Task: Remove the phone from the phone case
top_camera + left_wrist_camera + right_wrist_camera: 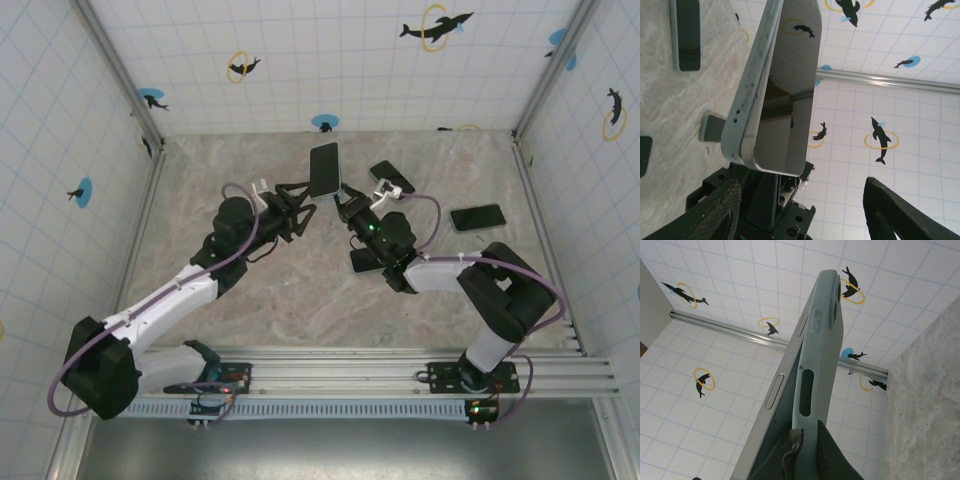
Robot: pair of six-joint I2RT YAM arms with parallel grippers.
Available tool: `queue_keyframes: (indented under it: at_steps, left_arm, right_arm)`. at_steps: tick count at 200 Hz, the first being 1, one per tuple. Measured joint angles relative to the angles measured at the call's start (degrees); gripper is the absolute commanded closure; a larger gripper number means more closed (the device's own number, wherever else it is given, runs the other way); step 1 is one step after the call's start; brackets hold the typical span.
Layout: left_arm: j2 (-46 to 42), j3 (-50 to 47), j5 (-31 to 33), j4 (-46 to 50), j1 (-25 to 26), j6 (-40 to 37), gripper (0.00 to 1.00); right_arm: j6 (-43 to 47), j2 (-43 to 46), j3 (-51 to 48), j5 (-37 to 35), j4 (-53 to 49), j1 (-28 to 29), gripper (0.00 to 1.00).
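Gaping wide, the left end effector [303, 203] sits just beside the raised phone [325, 168], its fingers [715, 210] touching nothing. The phone stands upright in the air between the two arms, above the worktop [290, 290], dark screen towards the left arm, pale green phone case [822, 335] on its back. The right end effector [348, 207] is clamped on the phone case's lower end. Other phones [477, 217] lie flat further right.

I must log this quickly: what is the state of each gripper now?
Left gripper: open, holding nothing.
Right gripper: closed on the phone case.
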State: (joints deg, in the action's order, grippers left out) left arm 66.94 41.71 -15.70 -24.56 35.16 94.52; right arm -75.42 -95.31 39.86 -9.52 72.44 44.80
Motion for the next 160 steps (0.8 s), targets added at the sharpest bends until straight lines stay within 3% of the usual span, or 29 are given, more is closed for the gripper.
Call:
queue_keyframes:
  at_steps: [160]
  left_arm:
    - [5.73,1.03,5.14,-6.8,2.64,6.01,0.46]
  right_arm:
    - [0.7,-1.57,0.37,-0.98,1.4,0.57,0.97]
